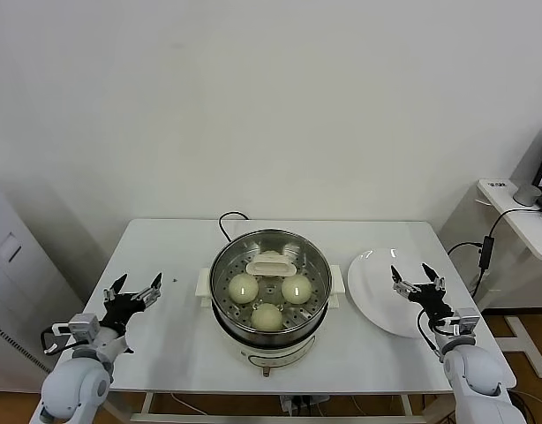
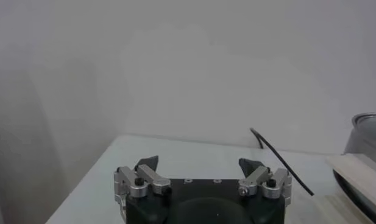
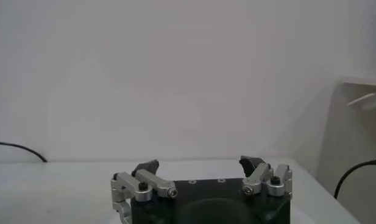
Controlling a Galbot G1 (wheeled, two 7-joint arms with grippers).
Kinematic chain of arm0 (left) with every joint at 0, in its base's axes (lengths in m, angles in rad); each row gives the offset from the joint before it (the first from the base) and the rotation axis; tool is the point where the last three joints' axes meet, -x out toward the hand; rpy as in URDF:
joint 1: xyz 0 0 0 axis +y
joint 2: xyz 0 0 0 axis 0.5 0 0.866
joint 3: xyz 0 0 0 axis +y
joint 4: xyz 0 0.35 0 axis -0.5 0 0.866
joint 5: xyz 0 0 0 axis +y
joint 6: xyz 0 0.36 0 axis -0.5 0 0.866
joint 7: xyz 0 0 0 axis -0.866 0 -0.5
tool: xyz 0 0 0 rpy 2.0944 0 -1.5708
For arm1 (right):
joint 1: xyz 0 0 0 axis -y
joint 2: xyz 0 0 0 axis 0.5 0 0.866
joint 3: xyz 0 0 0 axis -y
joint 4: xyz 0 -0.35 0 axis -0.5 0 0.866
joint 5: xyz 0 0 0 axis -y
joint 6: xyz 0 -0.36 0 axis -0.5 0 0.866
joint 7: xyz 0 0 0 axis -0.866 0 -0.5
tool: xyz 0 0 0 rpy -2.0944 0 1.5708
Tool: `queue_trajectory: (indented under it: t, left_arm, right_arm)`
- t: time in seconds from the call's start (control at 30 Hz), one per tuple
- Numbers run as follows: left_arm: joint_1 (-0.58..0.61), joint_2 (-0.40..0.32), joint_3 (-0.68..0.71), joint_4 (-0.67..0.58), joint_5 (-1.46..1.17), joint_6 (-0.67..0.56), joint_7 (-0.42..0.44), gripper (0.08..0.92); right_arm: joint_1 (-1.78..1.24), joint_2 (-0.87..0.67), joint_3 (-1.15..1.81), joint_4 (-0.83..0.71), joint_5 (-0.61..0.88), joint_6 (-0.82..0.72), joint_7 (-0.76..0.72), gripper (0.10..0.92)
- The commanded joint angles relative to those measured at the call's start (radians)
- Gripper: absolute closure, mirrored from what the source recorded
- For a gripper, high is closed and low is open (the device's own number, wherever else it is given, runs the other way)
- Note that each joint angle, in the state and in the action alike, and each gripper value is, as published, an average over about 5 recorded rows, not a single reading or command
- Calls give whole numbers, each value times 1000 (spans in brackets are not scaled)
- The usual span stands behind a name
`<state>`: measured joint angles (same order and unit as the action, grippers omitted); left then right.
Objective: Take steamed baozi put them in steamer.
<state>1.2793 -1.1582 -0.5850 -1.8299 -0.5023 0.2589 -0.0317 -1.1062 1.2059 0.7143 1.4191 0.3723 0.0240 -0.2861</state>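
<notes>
So the biggest thing in front of me is the white table (image 1: 183,344), and dead centre on it sits the steamer (image 1: 269,284), shiny steel pot with a black cord (image 1: 225,221) running off the back. Just right of it is a flat white plate (image 1: 377,305), and it looks bare.

The lid (image 1: 271,263) seems to be on the pot, its cream handle showing toward the back. Under it I count three buns (image 1: 267,316) on the perforated tray, two side by side and one nearer me. If there's a fourth I can't see it from here, maybe the handle hides it. So going by how things lie, the loading looks pretty much done already.

My left gripper (image 1: 135,290) hangs over the table's left side, well apart from the pot, fingers spread wide with nothing in them. My right gripper (image 1: 417,277) is the same story over the plate's near edge, also wide open and empty.

If I did have to move a bun: I'd guess they're light, soft and a bit tacky, easy to dent. I'd come from above, pinch across the widest part of the sides, and close gently, only enough to lift. Squeeze hard and it'll squash or tear.
</notes>
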Motion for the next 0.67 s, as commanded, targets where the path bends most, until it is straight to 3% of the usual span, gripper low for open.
queue_trajectory:
  t: [0.03,0.67]
  left_arm:
    - [2,1,0,-2,-9,3,0,177]
    - [-3,-2,6,-1,-8,21,0,177]
  right_arm:
    - [-6,2,6,10,-9,-17,-10,203]
    - [-24,0,15,16,-25,-28,-11,203]
